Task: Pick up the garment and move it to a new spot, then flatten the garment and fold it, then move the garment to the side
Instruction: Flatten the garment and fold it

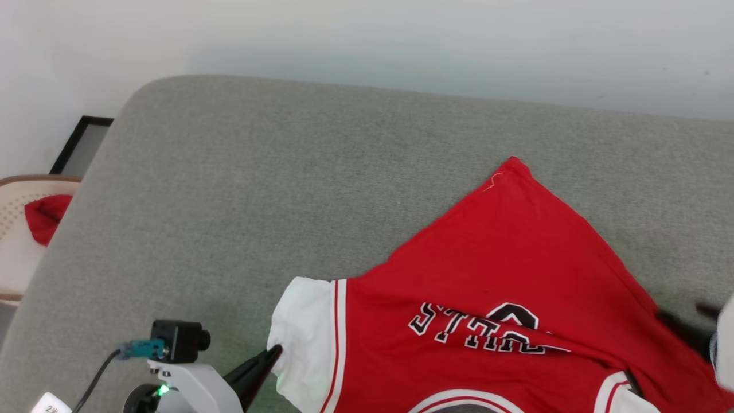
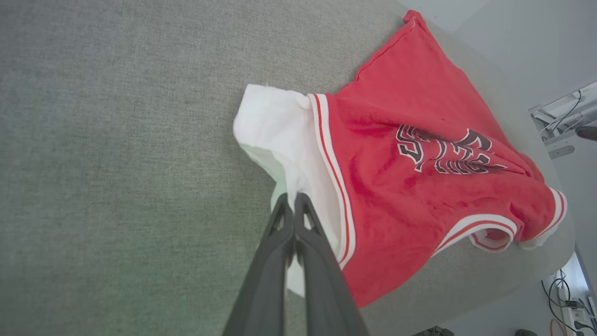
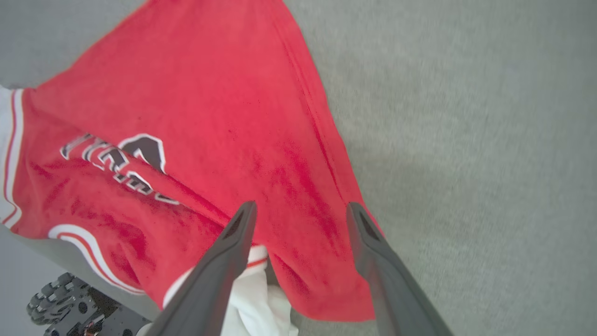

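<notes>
Garment (image 1: 504, 269) of soft, light, limp-looking jersey lies rumpled on the grey cushion (image 1: 258, 172), its white sleeve (image 2: 275, 121) clamped in the closed left gripper (image 2: 295, 203), its red side edge beneath the right gripper (image 3: 301, 217), fingers (image 3: 233, 252) spread apart; seams look the surest holds.

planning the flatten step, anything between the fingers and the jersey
Nothing visible. The left gripper is shut on the white sleeve of the jersey; the right gripper, fingers open, sits right over its red edge, with bare grey surface around.
</notes>
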Tool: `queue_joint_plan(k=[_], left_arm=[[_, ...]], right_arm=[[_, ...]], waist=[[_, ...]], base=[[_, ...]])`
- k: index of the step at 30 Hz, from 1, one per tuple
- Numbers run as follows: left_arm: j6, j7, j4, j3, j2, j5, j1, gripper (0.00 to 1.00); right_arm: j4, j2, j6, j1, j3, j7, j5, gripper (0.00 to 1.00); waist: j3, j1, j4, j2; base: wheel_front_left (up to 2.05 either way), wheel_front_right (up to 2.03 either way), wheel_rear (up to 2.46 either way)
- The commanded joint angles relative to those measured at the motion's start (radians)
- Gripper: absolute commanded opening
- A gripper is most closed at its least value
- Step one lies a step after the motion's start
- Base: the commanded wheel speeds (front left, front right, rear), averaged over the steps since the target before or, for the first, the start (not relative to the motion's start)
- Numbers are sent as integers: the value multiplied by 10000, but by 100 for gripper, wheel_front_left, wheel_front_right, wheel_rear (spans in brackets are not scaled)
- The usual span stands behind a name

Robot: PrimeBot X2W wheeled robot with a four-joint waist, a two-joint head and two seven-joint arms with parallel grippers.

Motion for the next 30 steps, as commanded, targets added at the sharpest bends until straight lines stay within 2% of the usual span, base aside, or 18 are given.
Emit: queue_joint_plan(k=[1,4,7,15,23,30], left_arm=[[47,15,-13,-19,-25,41,8,0],[18,43,-6,-27,-106,72,-85,0],[-93,73,23,-63,-256,67,-187,0],[-459,316,316,-270,-765,311,-722,0],[-835,461,753,-424,-1299,460,-1243,0],[-1168,496,1152,-524,-1693,552,-1564,0]], right_arm=[[-87,46,-7,-308,95,-102,-51,100],[-137,-48,-7,-1337,579,-944,-507,100],[443,-138,-8,-2340,1393,-2228,-808,100],[3797,-721,-8,-4947,3918,-4731,-1026,100],[6997,-1098,-8,-7222,6187,-5621,-539,100],[9066,-1200,-8,-8515,7621,-5502,83,100]], waist=[[12,0,92,-1],[89,0,267,-1],[187,0,518,-1],[602,0,1313,-1],[1148,0,1992,-1],[1507,0,2426,-1]], base=[[0,0,0],[0,0,0],[0,0,0],[0,0,0],[0,0,0],[0,0,0]])
